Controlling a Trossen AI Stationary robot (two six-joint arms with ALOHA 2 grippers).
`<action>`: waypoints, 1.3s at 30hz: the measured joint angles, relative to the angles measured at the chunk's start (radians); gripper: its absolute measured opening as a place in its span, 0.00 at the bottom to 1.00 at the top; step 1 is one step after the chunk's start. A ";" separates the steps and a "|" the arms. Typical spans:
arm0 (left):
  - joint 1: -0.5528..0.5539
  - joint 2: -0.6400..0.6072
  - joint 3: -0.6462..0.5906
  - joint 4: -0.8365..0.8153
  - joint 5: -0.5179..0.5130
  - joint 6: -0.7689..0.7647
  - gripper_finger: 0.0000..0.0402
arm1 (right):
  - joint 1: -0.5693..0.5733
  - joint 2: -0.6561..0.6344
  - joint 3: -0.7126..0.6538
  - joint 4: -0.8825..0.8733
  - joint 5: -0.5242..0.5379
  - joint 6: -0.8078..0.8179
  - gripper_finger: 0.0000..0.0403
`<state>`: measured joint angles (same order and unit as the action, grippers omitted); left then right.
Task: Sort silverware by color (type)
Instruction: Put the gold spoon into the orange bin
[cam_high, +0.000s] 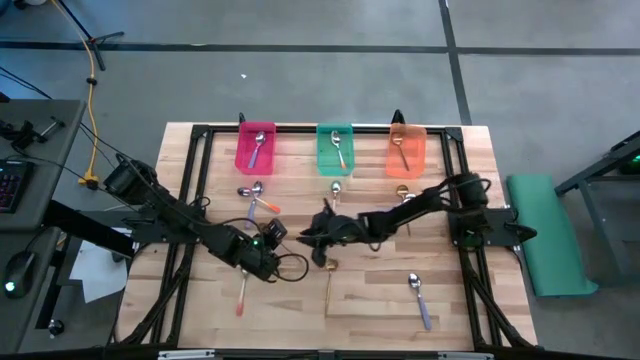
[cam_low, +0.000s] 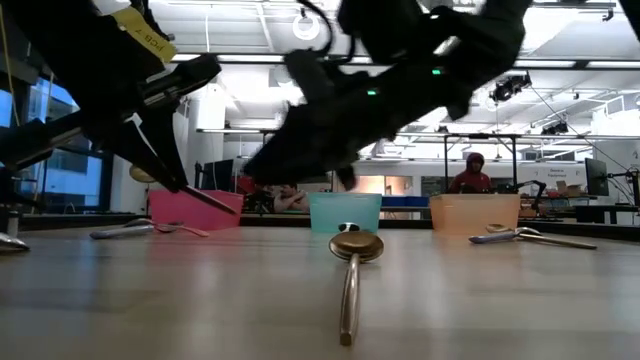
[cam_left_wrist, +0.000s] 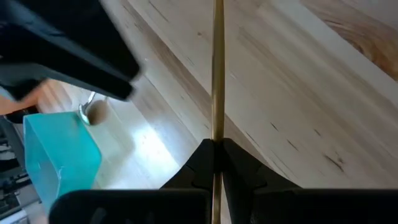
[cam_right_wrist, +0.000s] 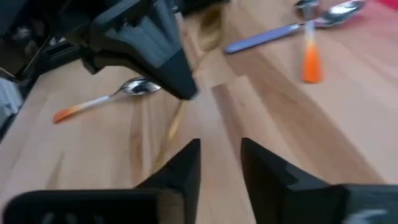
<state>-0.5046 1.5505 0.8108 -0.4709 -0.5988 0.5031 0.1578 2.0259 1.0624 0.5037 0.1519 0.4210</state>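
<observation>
My left gripper (cam_left_wrist: 214, 149) is shut on a slim gold spoon (cam_left_wrist: 217, 74) near the table's middle (cam_high: 283, 240). My right gripper (cam_right_wrist: 219, 155) is open and faces it from the right (cam_high: 312, 238), touching nothing. In the right wrist view the left gripper (cam_right_wrist: 155, 56) and the held gold handle (cam_right_wrist: 176, 124) lie just ahead of the right fingers. A second gold spoon (cam_high: 328, 285) lies flat on the table, bowl toward the far side (cam_low: 355, 245). An orange-handled spoon (cam_high: 243, 290) and a purple-handled one (cam_high: 420, 295) lie near the front. My left gripper pinches the gold spoon's thin handle (cam_left_wrist: 217, 134) between its two fingertips. The handle runs straight out ahead of the fingers, toward the right arm. The fingers slant down from above (cam_right_wrist: 180, 81). In the low view the thin handle (cam_low: 215, 200) hangs above the tabletop.
Red bin (cam_high: 256, 150), teal bin (cam_high: 336, 150) and orange bin (cam_high: 406, 150) stand along the far edge, each with a spoon inside. Purple and orange spoons (cam_high: 255, 192), a gold one (cam_high: 334, 190) and an orange one (cam_high: 402, 192) lie before them. People sit in the room behind (cam_low: 472, 172).
</observation>
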 joint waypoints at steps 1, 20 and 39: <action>-0.002 0.000 0.000 0.000 -0.006 0.001 0.01 | -0.001 0.017 0.025 -0.010 -0.017 0.000 0.28; 0.000 -0.001 0.000 0.060 -0.013 0.014 0.01 | -0.014 0.104 0.109 0.013 -0.112 0.008 0.35; 0.032 -0.001 0.001 0.081 -0.020 0.019 0.01 | -0.015 0.105 0.107 0.046 -0.247 0.049 0.35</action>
<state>-0.4721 1.5494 0.8116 -0.3897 -0.6189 0.5222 0.1427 2.1311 1.1698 0.5497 -0.0950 0.4702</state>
